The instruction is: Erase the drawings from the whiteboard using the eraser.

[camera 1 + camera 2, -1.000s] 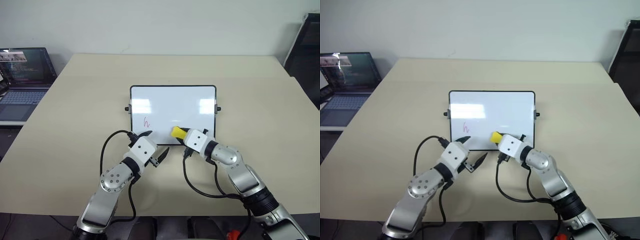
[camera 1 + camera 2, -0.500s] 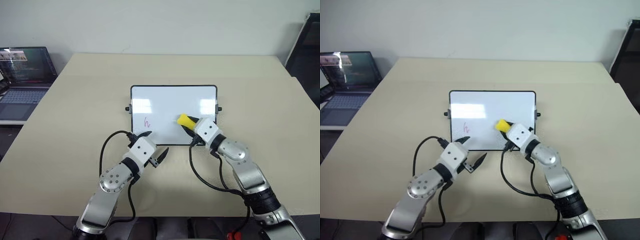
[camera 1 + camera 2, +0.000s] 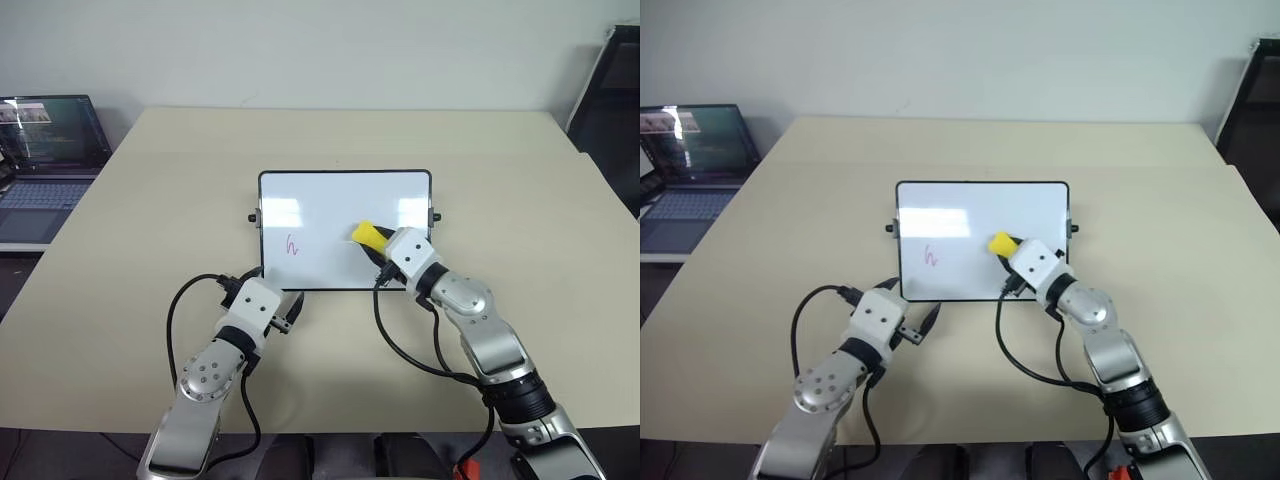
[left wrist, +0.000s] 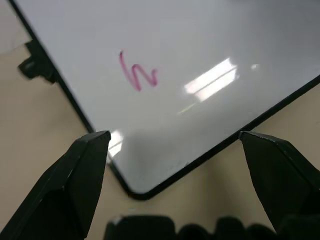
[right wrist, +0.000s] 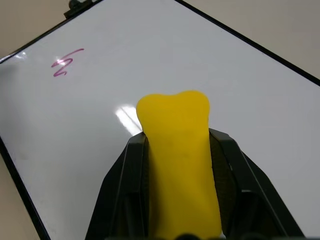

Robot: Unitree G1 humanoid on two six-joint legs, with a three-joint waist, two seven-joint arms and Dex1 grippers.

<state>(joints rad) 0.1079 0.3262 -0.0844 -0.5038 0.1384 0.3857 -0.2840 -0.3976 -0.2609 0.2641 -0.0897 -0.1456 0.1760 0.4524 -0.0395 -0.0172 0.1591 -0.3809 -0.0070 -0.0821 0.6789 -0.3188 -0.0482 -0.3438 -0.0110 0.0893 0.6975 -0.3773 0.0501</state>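
The whiteboard [image 3: 320,212] stands tilted in the middle of the tan table. One small pink squiggle, the drawings' visible mark [image 3: 292,245], sits on its left half, also seen as the squiggle [image 4: 137,75] in the left wrist view. My right gripper [image 3: 380,248] is shut on the yellow eraser [image 3: 367,236], which hovers at or just over the board's right half, well right of the squiggle; contact is unclear. My left gripper [image 4: 172,137] is open, with nothing between its fingers, just in front of the board's near left corner.
An open laptop [image 3: 45,150] stands on a lower surface off the table's left edge. A dark object [image 3: 612,95] leans at the far right. Bare tabletop [image 3: 150,200] surrounds the board. Black cables loop under both wrists.
My right gripper carried the eraser farther onto the board and slightly right. My left gripper slid left and back off the board's front edge, leaving the squiggle in plain view.
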